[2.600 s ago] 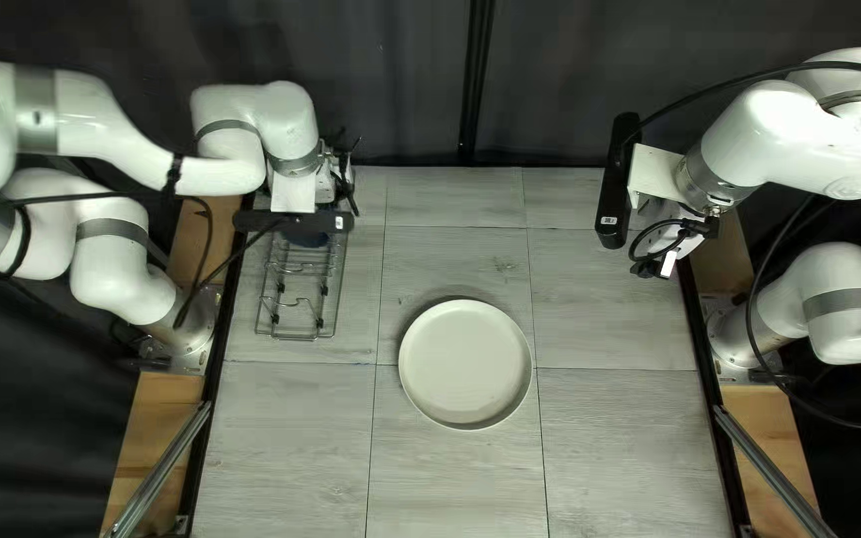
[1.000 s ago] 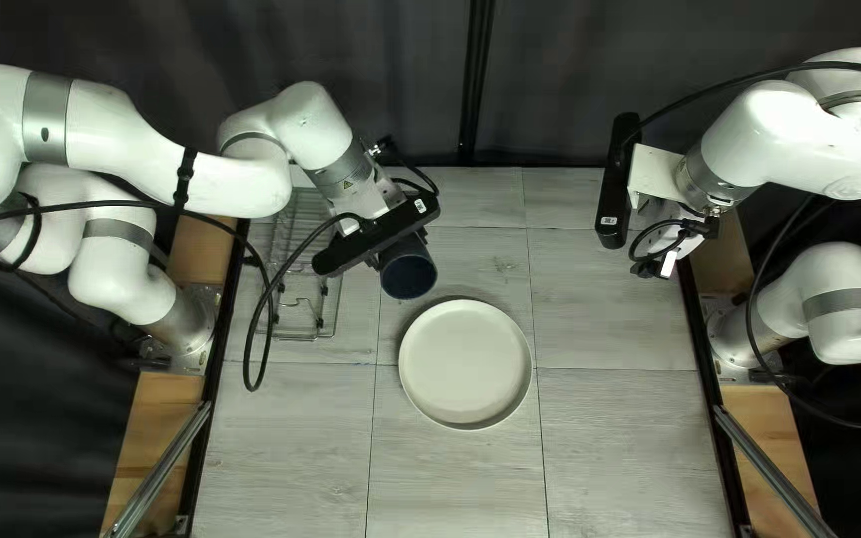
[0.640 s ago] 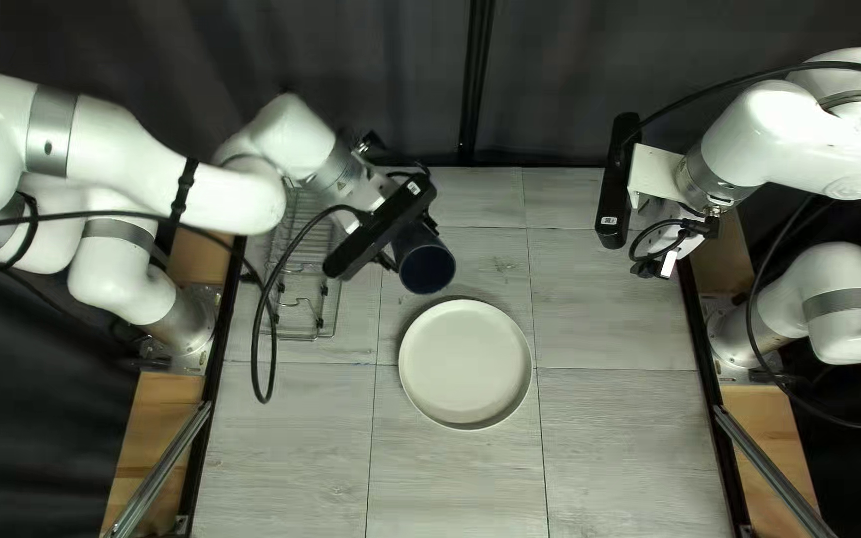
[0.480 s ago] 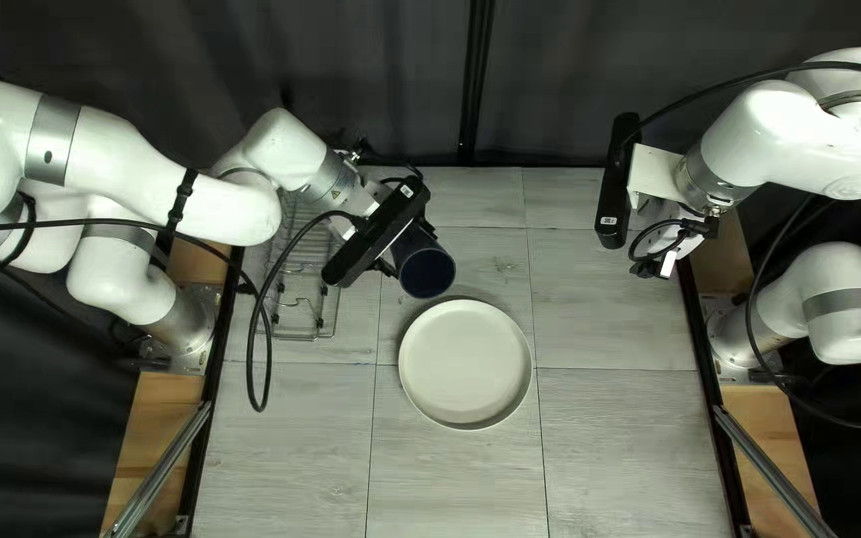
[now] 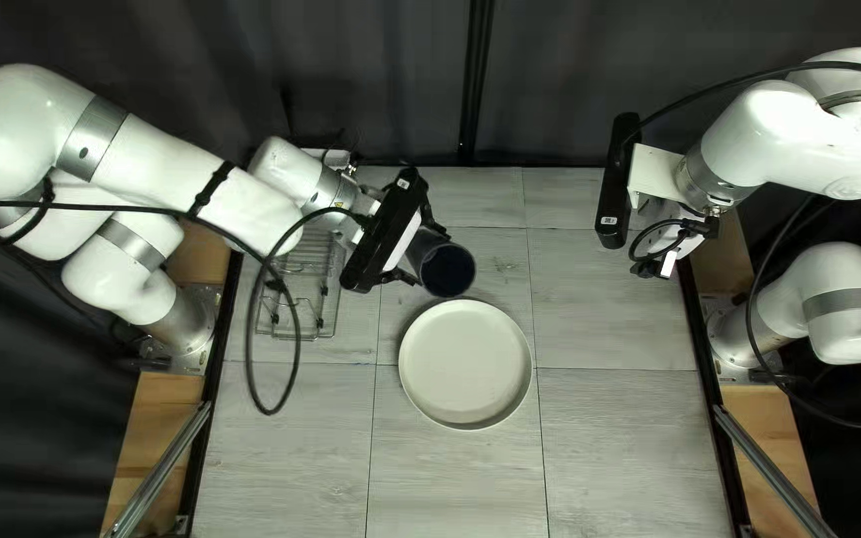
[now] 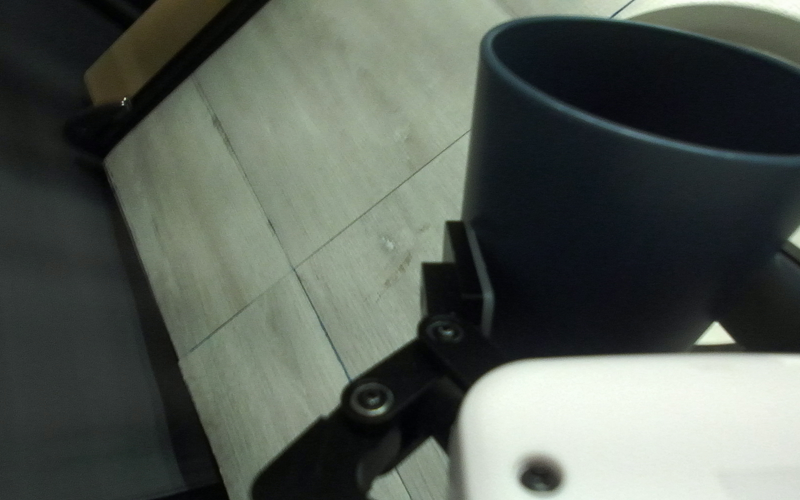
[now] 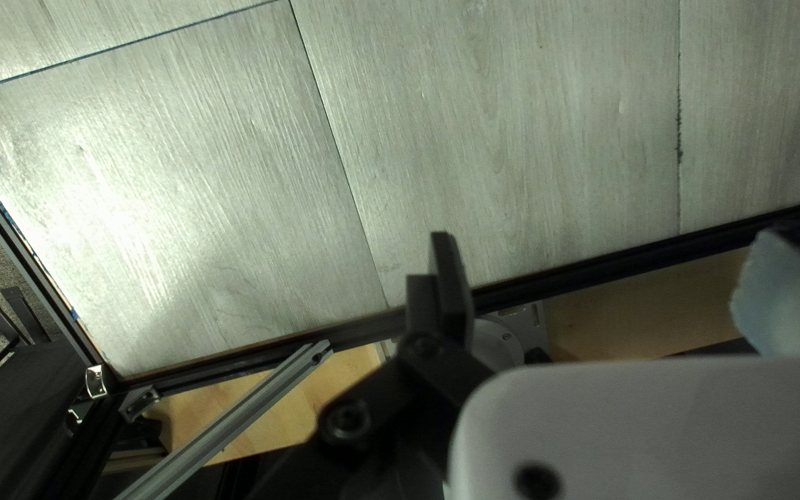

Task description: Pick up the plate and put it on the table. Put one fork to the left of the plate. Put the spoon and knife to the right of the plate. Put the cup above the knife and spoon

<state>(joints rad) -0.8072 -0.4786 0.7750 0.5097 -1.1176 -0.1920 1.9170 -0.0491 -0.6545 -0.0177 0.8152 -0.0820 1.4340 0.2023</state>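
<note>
White robot arms [image 5: 166, 164] flank a table [image 5: 450, 488] before a dark curtain [image 5: 381, 90]: a robotics lab.

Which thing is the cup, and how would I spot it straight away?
On the grey table, find the pale round plate in the middle of the top left view. Just beyond its far rim, in the left arm's hand, is the cup. It is dark blue and deep, its open mouth facing the camera, whereas the plate is wide, shallow and pale.
</note>
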